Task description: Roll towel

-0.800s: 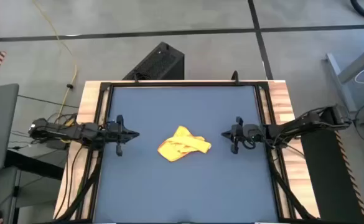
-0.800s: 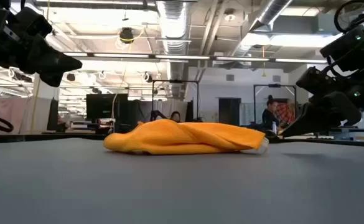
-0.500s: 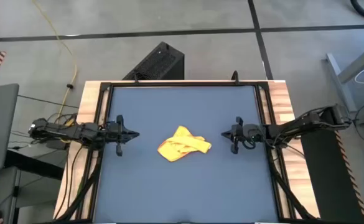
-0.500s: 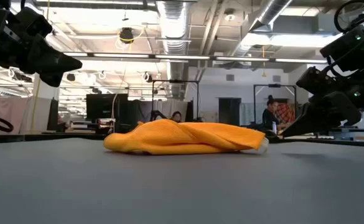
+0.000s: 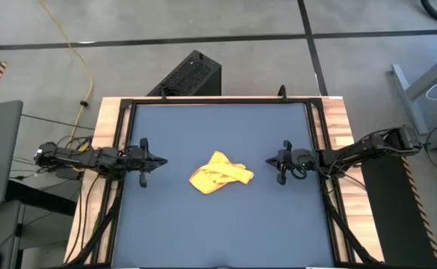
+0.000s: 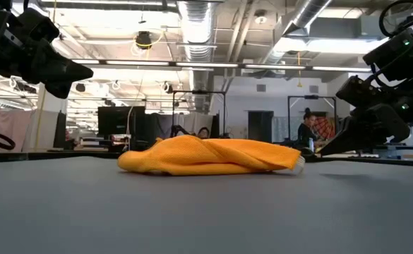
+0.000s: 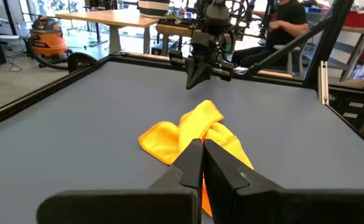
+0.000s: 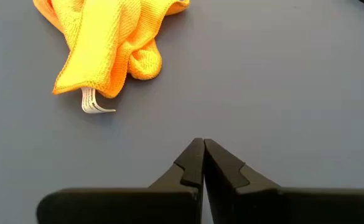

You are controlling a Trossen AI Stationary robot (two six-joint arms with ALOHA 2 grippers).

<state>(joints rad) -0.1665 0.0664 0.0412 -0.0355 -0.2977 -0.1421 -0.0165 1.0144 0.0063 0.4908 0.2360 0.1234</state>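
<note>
One towel (image 5: 220,177), yellow-orange and loosely bunched with a small white tag (image 8: 94,106) at one end, lies on the blue-grey table (image 5: 218,232) between the two grippers, touching neither. The left gripper (image 5: 160,160) hangs nearby, its fingers pressed together on nothing. The right gripper (image 5: 270,161) hangs opposite, fingertips likewise closed and empty.

This is looking like a large open workshop or robotics lab. Exposed silver ventilation ducts (image 6: 199,21) and strip lights are running across the high ceiling above the blue-grey tabletop (image 6: 206,212). Beyond that tabletop, light wooden workbenches (image 7: 107,22) are standing, an orange shop vacuum (image 7: 43,34) is sitting beside them, and a seated person (image 7: 287,25) is working nearby.
</note>
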